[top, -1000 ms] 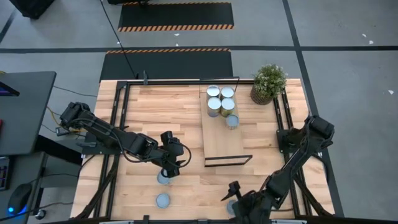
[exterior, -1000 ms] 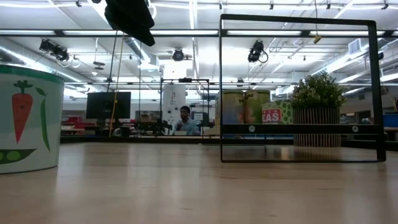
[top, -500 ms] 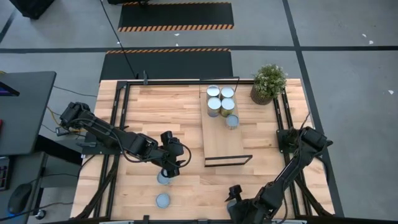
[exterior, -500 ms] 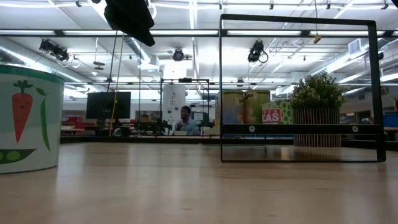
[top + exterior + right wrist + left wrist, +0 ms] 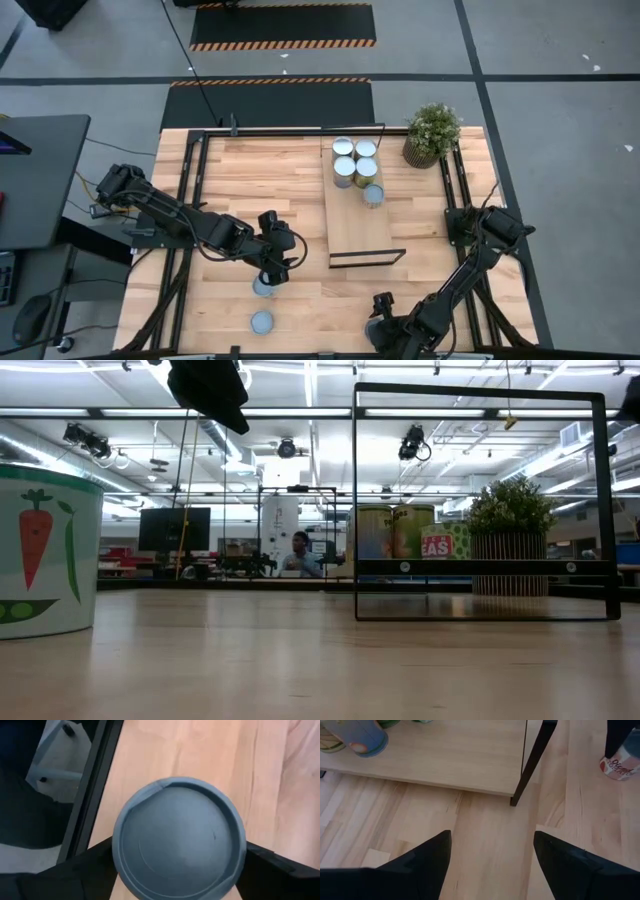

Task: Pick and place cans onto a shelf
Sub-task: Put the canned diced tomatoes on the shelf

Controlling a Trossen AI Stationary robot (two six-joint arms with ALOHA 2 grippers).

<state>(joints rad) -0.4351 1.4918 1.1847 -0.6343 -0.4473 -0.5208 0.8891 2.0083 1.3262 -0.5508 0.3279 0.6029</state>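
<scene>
My right gripper straddles a grey-topped metal can, fingers apart; I'd centre it, descend squarely, then clamp. Left gripper waits, spread.

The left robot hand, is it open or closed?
Open. In its wrist view the left gripper has its two dark fingers wide apart, with only bare table between them.
</scene>
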